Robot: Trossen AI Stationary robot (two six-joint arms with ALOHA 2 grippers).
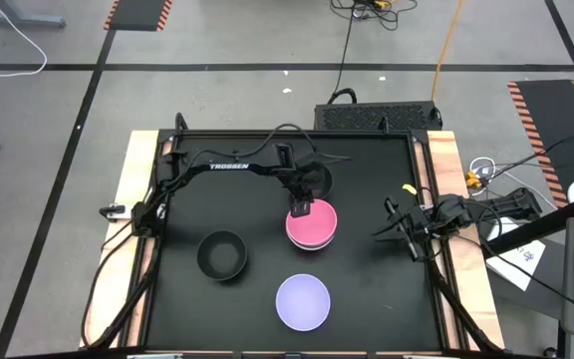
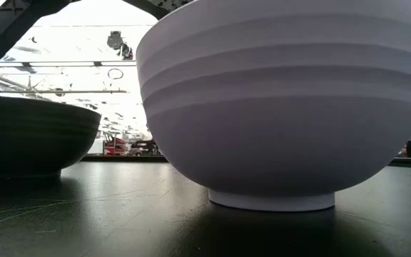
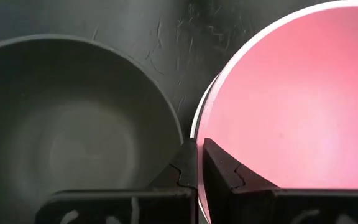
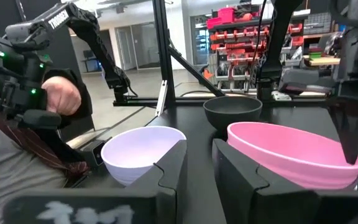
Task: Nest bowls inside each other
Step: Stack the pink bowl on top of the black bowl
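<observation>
Bowls sit spread over the black table [image 1: 167,299]. Near the middle, the pink bowl [image 1: 317,224] rests nested in a white bowl [image 3: 197,118], whose rim shows as a thin pale edge just outside the pink one. The left gripper [image 1: 300,208] is closed on the pink bowl's rim at the side farthest from the table's front, its two dark fingers [image 3: 219,168] pinched together over the edge. Just beyond that gripper, toward the back of the table, lies a black bowl [image 3: 61,143], close beside the pink one but apart from it. A second black bowl [image 1: 222,254] stands by itself to the left front, and the lavender bowl [image 1: 302,301] stands alone near the front edge, well apart from the others. The right gripper [image 1: 404,234] hangs over the table's right side, away from every bowl, its fingers [image 4: 173,171] partly apart with nothing between them. A person's hand [image 4: 61,94] shows in the room beyond the table.
</observation>
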